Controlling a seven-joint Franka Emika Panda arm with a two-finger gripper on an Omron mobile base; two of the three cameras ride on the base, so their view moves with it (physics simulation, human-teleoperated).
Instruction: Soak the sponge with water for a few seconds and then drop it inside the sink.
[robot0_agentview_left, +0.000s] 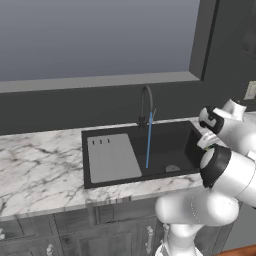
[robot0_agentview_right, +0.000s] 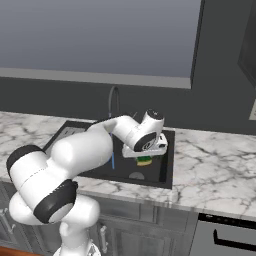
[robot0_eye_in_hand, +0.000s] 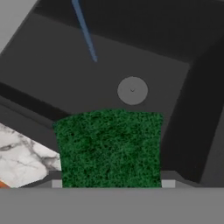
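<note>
I see gripper (robot0_agentview_right: 145, 159) clamped on sponge (robot0_agentview_right: 144, 161), jaws pressed to its sides; sponge (robot0_eye_in_hand: 110, 148) green face toward hand camera, yellow edge visible from right base view; held above sink (robot0_agentview_left: 185, 131) basin, right of water (robot0_agentview_left: 148, 140), apart from stream; water (robot0_eye_in_hand: 85, 30) falls from faucet (robot0_agentview_left: 145, 102) to basin floor, left of drain (robot0_eye_in_hand: 132, 90); drainboard (robot0_agentview_left: 112, 157) fills sink's left part; arm reaches forward over marble counter (robot0_agentview_right: 215, 170), hand pointing down into basin.
</note>
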